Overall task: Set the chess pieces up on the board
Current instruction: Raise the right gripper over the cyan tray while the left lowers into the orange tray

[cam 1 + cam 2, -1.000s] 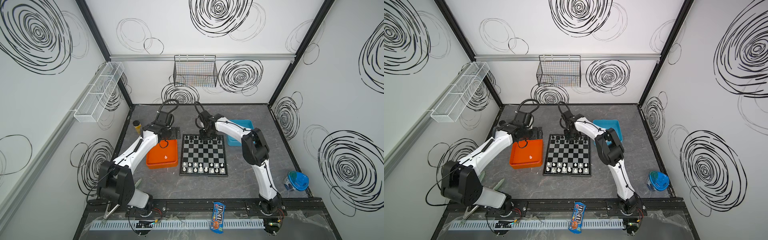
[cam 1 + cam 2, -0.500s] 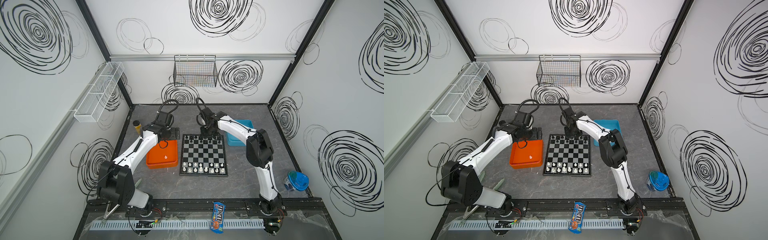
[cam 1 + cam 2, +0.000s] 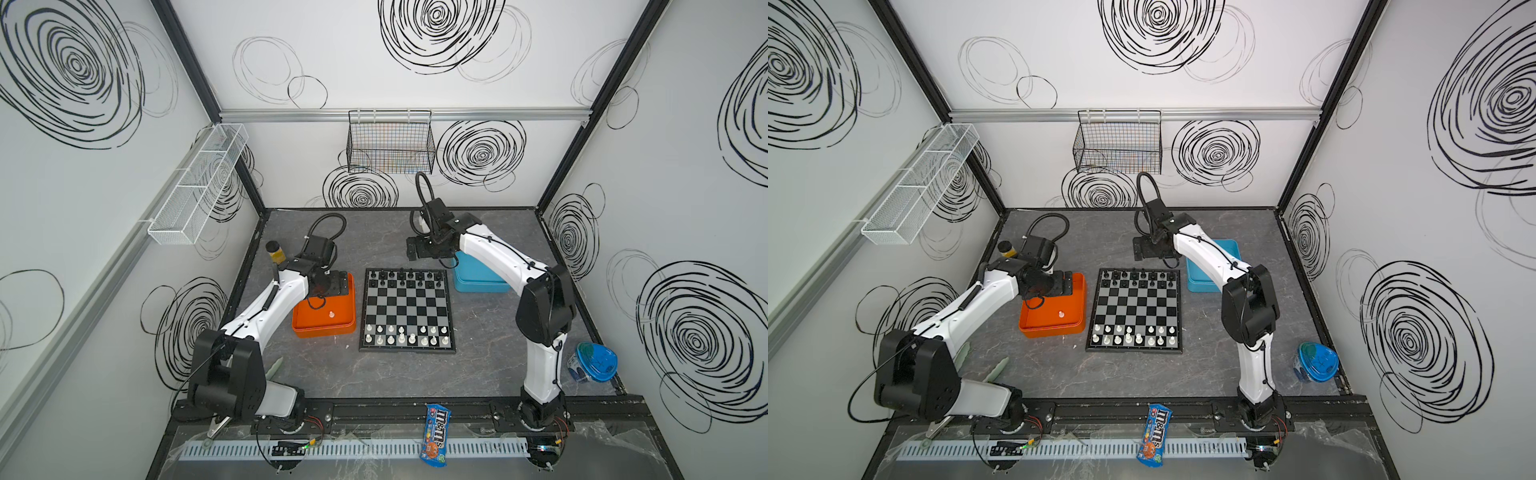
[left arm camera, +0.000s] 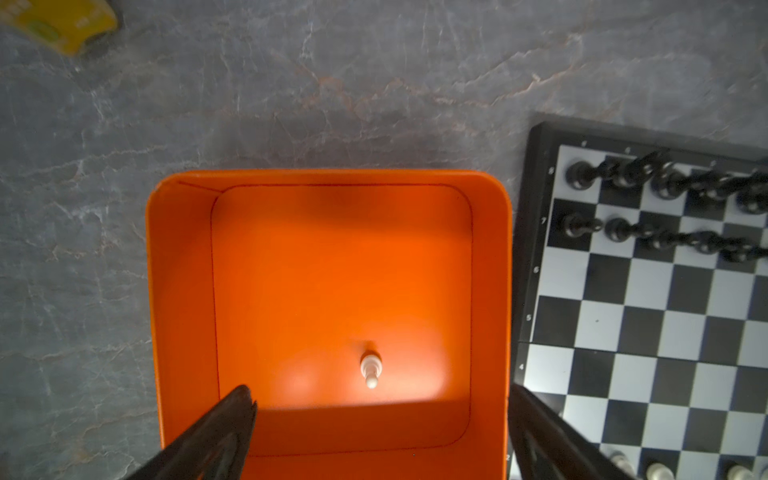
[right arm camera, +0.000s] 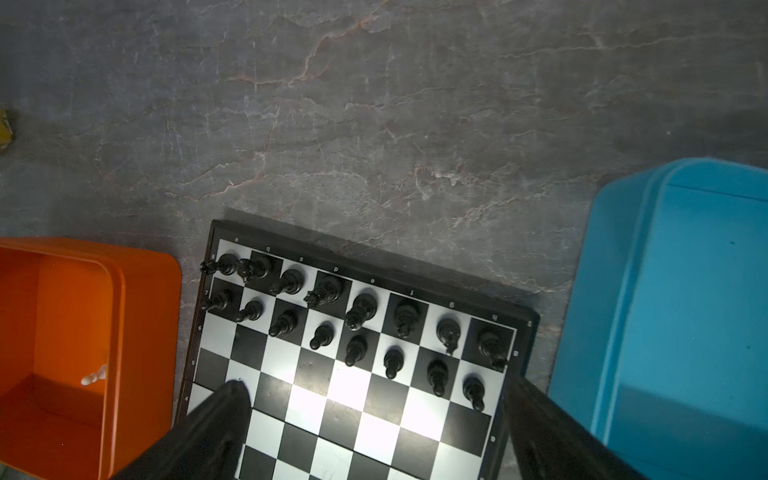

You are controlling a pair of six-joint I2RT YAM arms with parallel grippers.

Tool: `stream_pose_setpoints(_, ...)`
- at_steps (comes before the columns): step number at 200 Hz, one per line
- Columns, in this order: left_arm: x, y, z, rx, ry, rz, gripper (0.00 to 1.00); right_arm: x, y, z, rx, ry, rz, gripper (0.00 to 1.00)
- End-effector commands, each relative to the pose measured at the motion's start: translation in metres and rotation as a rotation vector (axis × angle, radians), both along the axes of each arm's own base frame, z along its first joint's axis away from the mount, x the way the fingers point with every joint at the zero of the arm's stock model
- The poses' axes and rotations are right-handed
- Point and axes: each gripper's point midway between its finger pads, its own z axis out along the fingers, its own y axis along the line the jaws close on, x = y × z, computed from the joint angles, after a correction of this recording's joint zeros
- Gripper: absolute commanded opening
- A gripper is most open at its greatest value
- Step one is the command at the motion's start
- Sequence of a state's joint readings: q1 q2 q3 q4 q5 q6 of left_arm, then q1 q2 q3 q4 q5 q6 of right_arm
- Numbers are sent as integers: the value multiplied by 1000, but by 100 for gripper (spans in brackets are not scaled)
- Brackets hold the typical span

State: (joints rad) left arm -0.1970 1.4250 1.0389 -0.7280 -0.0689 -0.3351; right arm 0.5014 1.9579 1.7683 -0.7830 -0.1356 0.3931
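Observation:
The board (image 3: 406,309) lies flat at the table's middle. Black chess pieces (image 3: 401,275) fill its two far rows, also clear in the right wrist view (image 5: 361,307). White chess pieces (image 3: 401,334) stand in its two near rows. One white pawn (image 3: 331,314) lies alone in the orange tray (image 3: 305,328), just ahead of my left gripper (image 4: 380,392), which is open and empty. That left gripper (image 3: 338,283) hangs over the tray's far end. My right gripper (image 3: 415,251) hovers above the board's far edge, open, and its fingers (image 5: 232,399) hold nothing.
A blue tray (image 3: 478,280) sits right of the board under the right arm. A black-capped yellow bottle (image 3: 274,251) stands at the far left. A blue lidded cup (image 3: 592,361) is near right, a candy bag (image 3: 435,434) on the front rail. A wire basket (image 3: 390,143) hangs on the back wall.
My right gripper has opened and pulled up and back from the black rows at the board's far edge. The left arm has moved a little, bringing its gripper over the orange tray.

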Motion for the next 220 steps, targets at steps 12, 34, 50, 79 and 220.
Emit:
stream_pose_setpoints(12,-20,6,-17,14,66,0,99,10,-27,22,50,-78,-56,100)
stream_pose_setpoints(34,-26,6,-28,8,91,5,100,13,-45,22,63,-78,-87,100)
stream_pose_setpoints(50,-24,5,-29,3,91,7,98,13,-55,20,62,-78,-102,100)
stream_pose_setpoints(79,-28,4,-35,-2,118,9,94,11,-60,12,69,-61,-108,100)
stream_pose_setpoints(220,-17,-6,-68,-38,183,7,67,8,-68,-10,70,-22,-109,100)
